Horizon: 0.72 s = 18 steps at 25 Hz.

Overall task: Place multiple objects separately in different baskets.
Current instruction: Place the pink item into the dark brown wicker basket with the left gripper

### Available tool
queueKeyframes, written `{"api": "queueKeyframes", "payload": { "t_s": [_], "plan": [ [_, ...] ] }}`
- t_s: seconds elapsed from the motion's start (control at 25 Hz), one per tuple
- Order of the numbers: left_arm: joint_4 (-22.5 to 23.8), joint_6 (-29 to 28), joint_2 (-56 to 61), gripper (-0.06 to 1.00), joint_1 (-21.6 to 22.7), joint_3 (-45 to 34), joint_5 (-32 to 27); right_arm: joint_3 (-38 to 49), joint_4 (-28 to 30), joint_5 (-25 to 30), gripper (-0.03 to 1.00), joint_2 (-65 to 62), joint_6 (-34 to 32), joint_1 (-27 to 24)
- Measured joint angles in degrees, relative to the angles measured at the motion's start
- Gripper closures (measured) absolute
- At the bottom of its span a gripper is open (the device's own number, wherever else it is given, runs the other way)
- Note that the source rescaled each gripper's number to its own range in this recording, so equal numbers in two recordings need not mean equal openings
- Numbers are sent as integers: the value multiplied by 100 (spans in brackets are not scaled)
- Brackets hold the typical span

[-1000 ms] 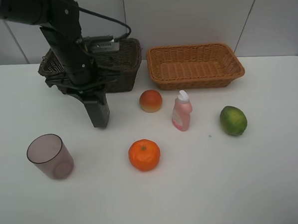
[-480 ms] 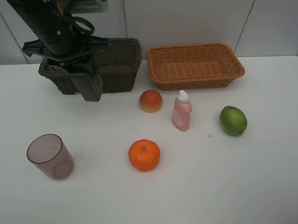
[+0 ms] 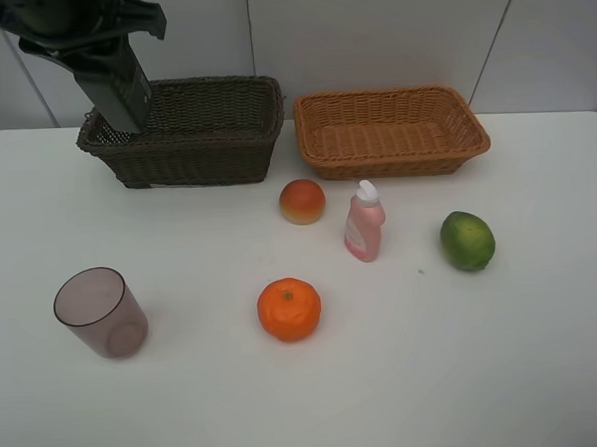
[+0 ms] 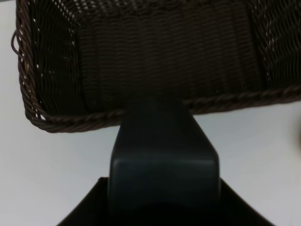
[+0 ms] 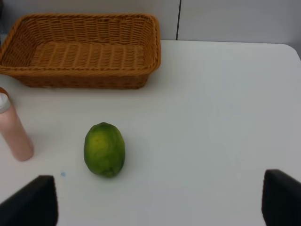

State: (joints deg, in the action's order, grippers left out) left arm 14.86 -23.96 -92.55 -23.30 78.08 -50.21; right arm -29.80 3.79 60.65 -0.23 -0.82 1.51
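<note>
Left wrist: boxy dark green-black bottle [image 4: 164,160]

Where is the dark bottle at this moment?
In the exterior high view the dark bottle is at top left, held by the left claw above the left end of the dark brown basket.

Left arm [image 3: 62,14]: high at the far-left rear in the exterior view, wrist angled down. Left gripper [image 3: 94,46]: jaws clamped on dark bottle [image 3: 119,93], which slants below it. Right gripper [image 5: 157,202]: jaws spread wide, nothing between them, hovering above the worktop [image 5: 211,117].
</note>
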Motion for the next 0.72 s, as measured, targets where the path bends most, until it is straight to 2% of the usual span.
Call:
{"api": "queueKeyframes", "payload": {
  "t_s": [0.36,0.72],
  "plan": [
    [4,-84,-514,49,858,246,684,0,0,0,11,0,0,0],
    [-38,-84,-1728,49,970,850,1283,0,0,0,11,0,0,0]
  ]
}}
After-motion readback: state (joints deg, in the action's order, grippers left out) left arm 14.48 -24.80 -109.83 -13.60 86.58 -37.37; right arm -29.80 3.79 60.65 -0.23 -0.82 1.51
